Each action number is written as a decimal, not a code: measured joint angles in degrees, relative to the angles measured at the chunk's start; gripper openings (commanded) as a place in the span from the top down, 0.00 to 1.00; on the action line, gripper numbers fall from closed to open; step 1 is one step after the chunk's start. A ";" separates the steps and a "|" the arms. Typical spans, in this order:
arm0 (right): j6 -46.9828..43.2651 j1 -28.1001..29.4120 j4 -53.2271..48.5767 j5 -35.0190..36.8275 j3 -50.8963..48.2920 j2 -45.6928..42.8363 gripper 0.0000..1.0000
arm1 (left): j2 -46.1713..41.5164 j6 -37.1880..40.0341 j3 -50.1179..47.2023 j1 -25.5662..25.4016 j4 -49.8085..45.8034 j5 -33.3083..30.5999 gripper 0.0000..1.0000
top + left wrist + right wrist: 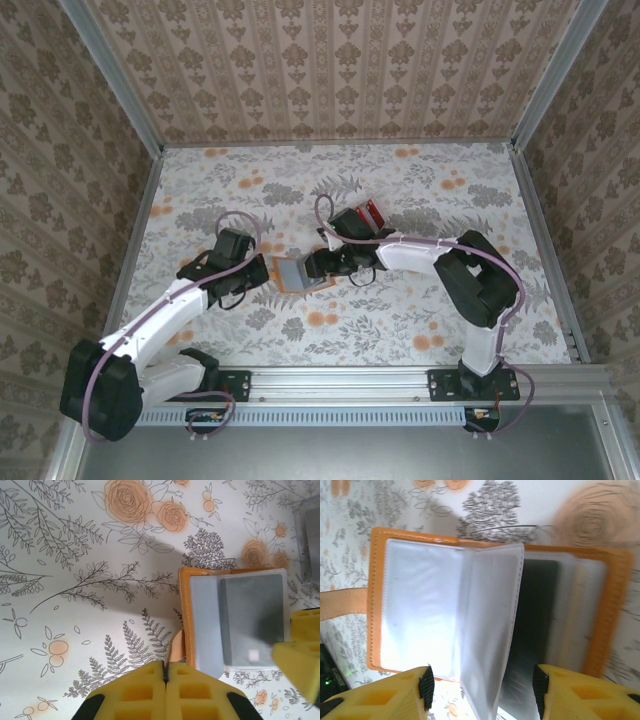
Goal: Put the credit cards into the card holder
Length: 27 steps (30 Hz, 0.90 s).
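Floral tabletop point(400, 320), damask-papered walls point(330, 60)

No words, brands, numbers or signs could be read. The dark card point(252, 615) in the card holder point(183, 605) bore one small pale mark, too blurred to make out.

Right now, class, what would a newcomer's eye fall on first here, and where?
The orange card holder lies open mid-table, its clear sleeves fanned, on a floral tablecloth. Two yellow-fingered hands meet at it: the left hand closed by its strap, the right hand open astride one sleeve. Some red cards sit just beyond it.
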 measured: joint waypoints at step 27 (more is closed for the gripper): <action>-11.30 -15.39 -11.76 11.30 1.11 -15.41 0.40 | 1.84 7.30 9.55 4.46 -8.76 -3.48 0.42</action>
